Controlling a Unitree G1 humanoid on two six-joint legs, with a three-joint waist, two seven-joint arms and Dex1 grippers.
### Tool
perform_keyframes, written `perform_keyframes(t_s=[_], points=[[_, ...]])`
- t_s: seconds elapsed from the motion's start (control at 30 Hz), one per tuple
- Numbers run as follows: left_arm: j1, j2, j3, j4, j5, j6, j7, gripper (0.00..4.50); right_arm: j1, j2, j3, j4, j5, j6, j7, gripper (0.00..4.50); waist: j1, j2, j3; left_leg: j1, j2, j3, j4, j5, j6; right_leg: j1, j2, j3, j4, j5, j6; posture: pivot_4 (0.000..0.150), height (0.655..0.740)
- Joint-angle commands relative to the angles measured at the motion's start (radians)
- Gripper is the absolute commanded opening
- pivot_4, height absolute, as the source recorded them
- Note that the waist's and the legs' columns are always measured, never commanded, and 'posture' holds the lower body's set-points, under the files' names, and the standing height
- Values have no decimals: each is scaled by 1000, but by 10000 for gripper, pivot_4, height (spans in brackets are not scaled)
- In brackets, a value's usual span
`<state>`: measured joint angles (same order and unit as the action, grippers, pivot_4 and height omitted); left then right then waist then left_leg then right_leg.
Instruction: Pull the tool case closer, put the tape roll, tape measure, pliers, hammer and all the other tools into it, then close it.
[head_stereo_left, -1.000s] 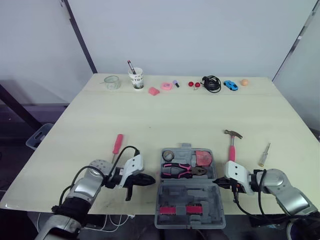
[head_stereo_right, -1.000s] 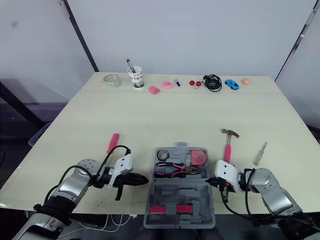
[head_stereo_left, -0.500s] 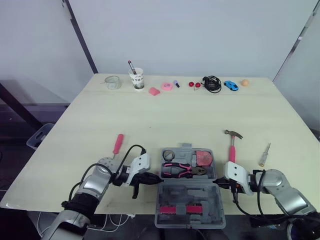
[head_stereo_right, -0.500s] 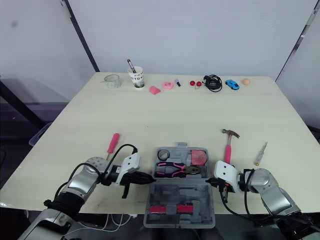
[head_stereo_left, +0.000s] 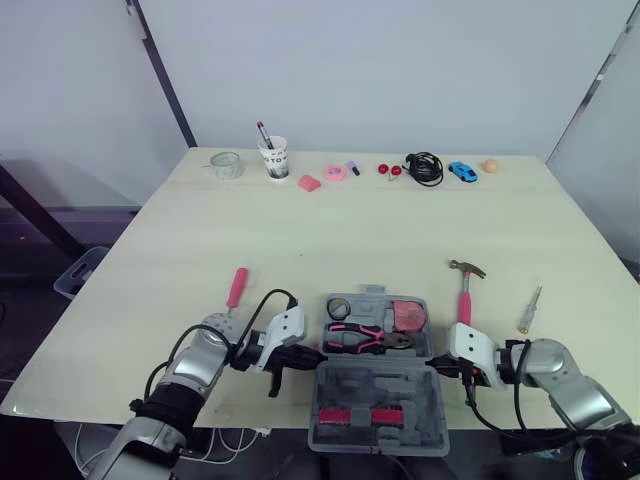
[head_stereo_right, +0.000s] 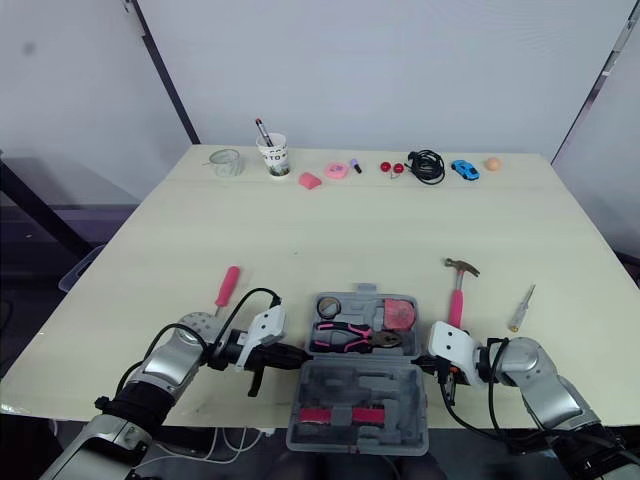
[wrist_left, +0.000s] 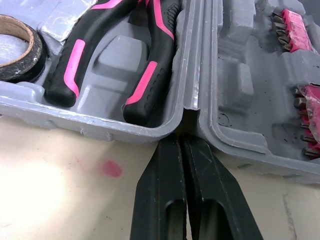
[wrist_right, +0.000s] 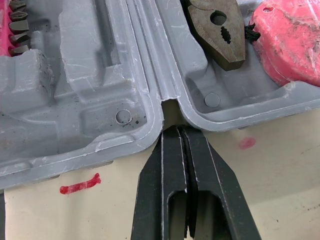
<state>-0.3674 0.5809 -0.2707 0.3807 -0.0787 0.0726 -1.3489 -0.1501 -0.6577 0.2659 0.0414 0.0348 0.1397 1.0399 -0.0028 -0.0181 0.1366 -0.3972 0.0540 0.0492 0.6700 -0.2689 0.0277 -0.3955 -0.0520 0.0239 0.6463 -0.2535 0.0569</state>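
Left wrist view: left tool (wrist_left: 181, 140) tips sit at tool case (wrist_left: 194, 65) hinge notch.

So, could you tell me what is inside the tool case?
The tool case holds the tape roll, pliers and tape measure in its far half, pink bit strips in its near half. Anything beneath the pliers is covered.

Open tool case (head_stereo_left: 385, 383) sits at near edge of tabletop (head_stereo_left: 350, 230). Both hinge notches are taken: left gripper (head_stereo_left: 314, 354) in one, right gripper (head_stereo_left: 432, 366) in the other, fingers of each pressed together. Hammer (head_stereo_left: 464, 290) lies close beside case, just past right gripper; small screwdriver (head_stereo_left: 528, 309) further right. Pink-handled screwdriver (head_stereo_left: 236, 288) lies left, apart from case. Mid-tabletop is bare and wide. Far edge is lined with clutter, including cup (head_stereo_left: 272, 158) and black cable (head_stereo_left: 424, 167).
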Motion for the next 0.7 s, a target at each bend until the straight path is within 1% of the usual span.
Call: perform_keyframes(t_s=[0.03,0.3,0.7], points=[[6,-21,-25,-21,2,3,1,1259,-18,16,7,0,-1,-16,-4,0,0,0,0,0,0,0,0,0,0,0,0,0,0,0,0,1500,7400],[-15,-14,-9,-7,8,-1,15,1259,-44,39,-5,29,11,-19,-8,0,-2,0,0,1,0,0,0,0,0,0,0,0,1,0,0,1500,7400],[-93,-28,8,86,34,-27,55,1259,-115,77,-24,101,-6,-38,-52,0,-5,0,0,1,0,-1,1,0,0,0,2,2,3,0,0,1500,7400]])
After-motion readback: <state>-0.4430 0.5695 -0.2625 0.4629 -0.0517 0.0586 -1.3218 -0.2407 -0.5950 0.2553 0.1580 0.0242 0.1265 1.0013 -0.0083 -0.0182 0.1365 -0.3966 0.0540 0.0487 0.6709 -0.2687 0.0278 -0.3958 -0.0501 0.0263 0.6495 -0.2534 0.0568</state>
